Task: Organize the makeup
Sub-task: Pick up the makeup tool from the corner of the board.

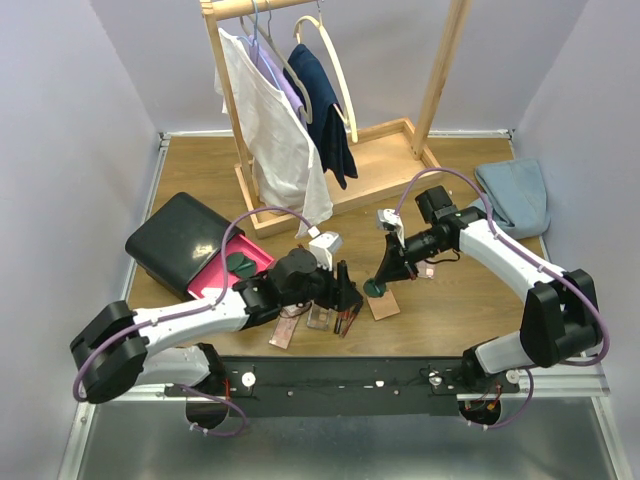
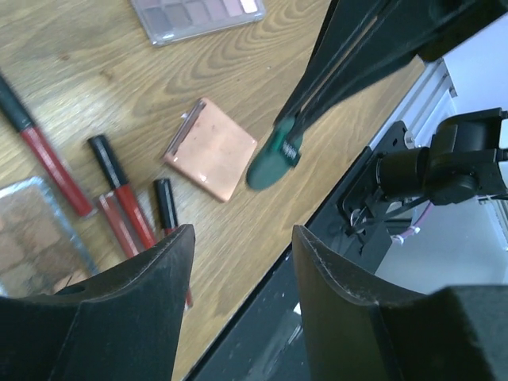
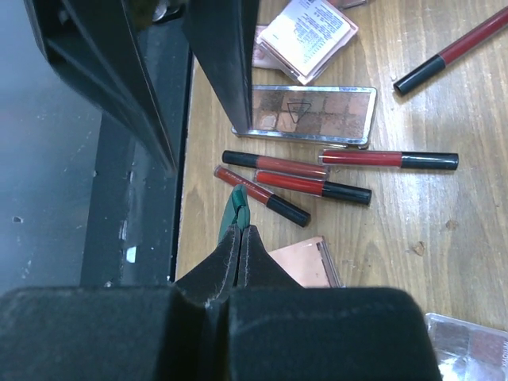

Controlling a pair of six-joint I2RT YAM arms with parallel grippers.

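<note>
Nearby, front edge of the table [image 1: 455, 300]: a square peach compact [image 2: 210, 148] lies flat on the wood; every place below is given from it.
Tubes: slim dark-red tubes [image 3: 274, 165] with black caps lie flat and side by side, just left of the compact.
Palette: a flat rectangular brown eyeshadow palette [image 3: 305, 115] lies left of the compact, past the tubes.
Arm on the left: the left gripper [image 2: 242, 238] hangs over the tubes left of the compact, jaws apart, nothing between them.
Arm on the right: the right gripper [image 3: 240, 232] is clenched on a dark-green round disc [image 2: 266, 171], pinched at its rim so most of it hangs below the tips, just beside the compact's left side. Whether it touches the wood I cannot tell.
Disc handling: probably light, stiff and smooth, so a rim pinch may let it swivel or slip. A deeper hold across both flat faces looks surer.
Tube handling: likely light and ready to roll; take one across its middle.
Compact handling: low and hinged; pinch two opposite edges, gently.
Case: a black case [image 1: 170, 235] with an open pink drawer [image 1: 215, 282] sits well left of the compact and a little behind it. Dark-green shapes [image 1: 240, 264] lie in the drawer.
Cloth: a folded blue cloth [image 1: 515, 195], well right of and behind the compact.
Rack: a wooden clothes rack [image 1: 385, 150] with hung garments, farthest behind the compact.
</note>
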